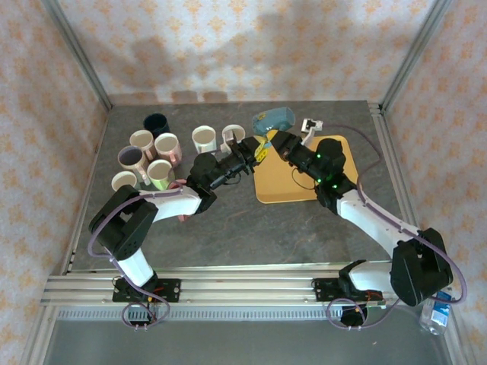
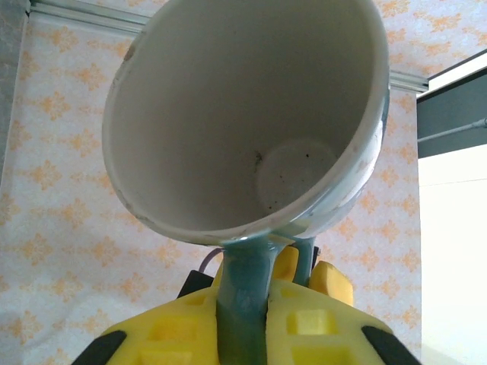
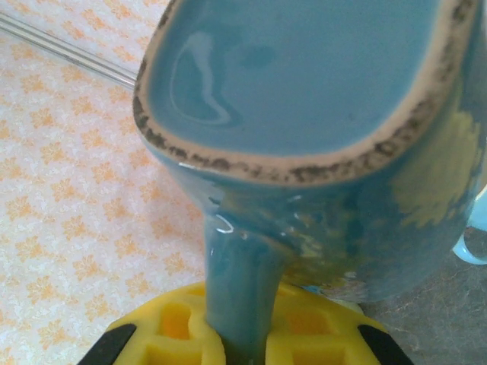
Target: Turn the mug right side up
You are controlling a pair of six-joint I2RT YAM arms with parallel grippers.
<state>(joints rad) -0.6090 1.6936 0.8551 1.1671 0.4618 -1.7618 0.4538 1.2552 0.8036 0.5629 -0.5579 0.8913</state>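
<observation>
Mug [image 2: 243, 114] mouth faces the left wrist camera: the white inside and round floor show, so the opening points back along the left arm. Its blue-green handle [image 2: 245, 281] drops straight between the yellow fingers [image 2: 312, 323] of the left hand [image 2: 247, 304], which look pressed against it on both sides, clamped on the handle.

From the right wrist it is the opposite end. The glazed base with its rough unglazed ring [image 3: 304, 84] faces that camera, and the same handle [image 3: 232, 289] runs down between the yellow fingers [image 3: 171, 331] of the right hand [image 3: 236, 334], which is also closed tight on it. A pale blue cup [image 3: 473, 243] lies at the right edge on the counter [image 3: 441, 304].

From above, the two hands meet nose to nose near the middle of the counter [image 1: 228, 228], the left hand [image 1: 245, 154] just beside the right hand [image 1: 280, 144], at the far-left corner of an orange board [image 1: 281, 190]. The mug hangs between them, off the counter and plainly visible. A cluster of upright cups [image 1: 148, 156] stands well apart to the left.

So the long axis runs hand to hand, roughly level, mouth toward the left arm and base toward the right. Both are equally near. Righting it likely needs one hand to let go and the other to roll until the mouth faces up.
</observation>
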